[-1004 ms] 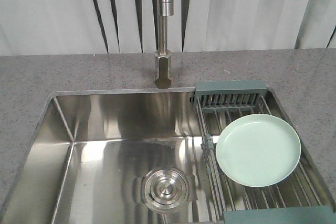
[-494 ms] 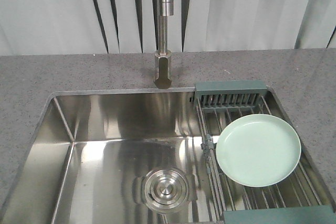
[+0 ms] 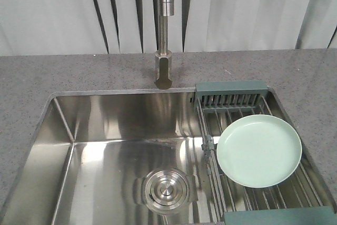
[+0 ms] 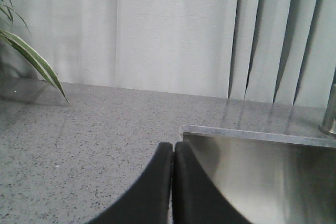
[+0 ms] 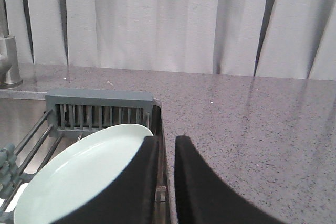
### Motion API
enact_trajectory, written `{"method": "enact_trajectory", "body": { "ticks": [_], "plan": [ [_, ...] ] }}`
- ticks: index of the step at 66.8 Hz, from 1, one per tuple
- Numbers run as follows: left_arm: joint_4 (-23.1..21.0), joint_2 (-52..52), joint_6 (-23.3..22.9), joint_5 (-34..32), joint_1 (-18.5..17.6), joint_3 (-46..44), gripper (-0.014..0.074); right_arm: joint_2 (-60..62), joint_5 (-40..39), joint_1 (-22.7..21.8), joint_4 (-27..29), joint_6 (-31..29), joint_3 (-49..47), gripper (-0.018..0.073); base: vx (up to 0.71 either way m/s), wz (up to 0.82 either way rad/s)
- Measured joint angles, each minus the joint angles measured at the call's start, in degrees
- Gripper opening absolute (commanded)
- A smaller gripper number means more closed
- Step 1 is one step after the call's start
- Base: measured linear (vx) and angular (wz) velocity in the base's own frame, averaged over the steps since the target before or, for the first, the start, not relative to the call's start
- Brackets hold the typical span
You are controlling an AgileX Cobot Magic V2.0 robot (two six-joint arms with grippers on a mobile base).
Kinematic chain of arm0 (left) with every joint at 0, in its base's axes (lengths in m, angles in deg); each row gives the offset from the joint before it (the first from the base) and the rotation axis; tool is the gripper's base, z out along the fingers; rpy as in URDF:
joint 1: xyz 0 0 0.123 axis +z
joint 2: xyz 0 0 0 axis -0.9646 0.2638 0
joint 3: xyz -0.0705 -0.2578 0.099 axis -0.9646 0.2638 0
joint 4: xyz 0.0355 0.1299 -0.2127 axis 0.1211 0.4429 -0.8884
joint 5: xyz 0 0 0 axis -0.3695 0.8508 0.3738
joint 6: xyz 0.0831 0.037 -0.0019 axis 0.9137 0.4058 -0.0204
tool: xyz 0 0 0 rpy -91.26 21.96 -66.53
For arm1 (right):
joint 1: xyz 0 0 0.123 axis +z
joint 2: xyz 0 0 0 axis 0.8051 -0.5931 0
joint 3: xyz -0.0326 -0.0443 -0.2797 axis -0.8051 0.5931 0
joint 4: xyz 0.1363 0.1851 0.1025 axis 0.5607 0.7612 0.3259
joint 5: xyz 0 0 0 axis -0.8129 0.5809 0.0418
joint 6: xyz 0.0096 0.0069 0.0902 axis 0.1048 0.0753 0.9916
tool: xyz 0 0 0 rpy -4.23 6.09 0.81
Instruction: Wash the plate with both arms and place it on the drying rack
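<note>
The plate (image 3: 259,151) is round and pale green, and it lies flat on the drying rack (image 3: 231,100) at the lower right of the front view. The rack sits across the right side of the shiny steel sink (image 3: 116,125). Its steel rods run under the plate, and its dark slotted end piece is just above the plate in the frame. A second dark end piece shows at the bottom right edge. The round steel drain (image 3: 166,189) is at the bottom middle of the sink, to the left of the plate and apart from it. The tap (image 3: 164,35) stands at the top middle, on the grey speckled worktop (image 3: 63,75). No arm shows in the front view. In the left wrist view, the left gripper (image 4: 172,156) is at the bottom middle, and its two black fingers (image 4: 155,187) are pressed together with nothing between them. They sit over the corner where the worktop meets the sink. A green leaf (image 4: 31,59) pokes in at the upper left. In the right wrist view, the right gripper (image 5: 164,148) is at the bottom middle, with a small gap between its fingers (image 5: 191,182) and nothing held. The plate shows at the lower left there, just beside the left finger and partly behind it. Pale curtains (image 5: 157,19) hang behind the worktop.
</note>
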Motion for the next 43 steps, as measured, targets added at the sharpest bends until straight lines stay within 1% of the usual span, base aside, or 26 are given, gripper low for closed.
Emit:
{"method": "enact_trajectory", "body": {
  "ticks": [14,24,43],
  "plan": [
    [0.0,0.0,0.0,0.0,0.0,0.0,-0.0006,0.0,0.1,0.1,0.0,0.0,0.0,0.0078,0.0,0.0],
    [0.0,0.0,0.0,0.0,0.0,0.0,-0.0006,0.0,0.1,1.6,0.1,0.0,0.0,0.0078,0.0,0.0],
    [0.0,0.0,0.0,0.0,0.0,0.0,-0.0006,0.0,0.1,1.8,0.1,0.0,0.0,0.0078,0.0,0.0]
  ]
}}
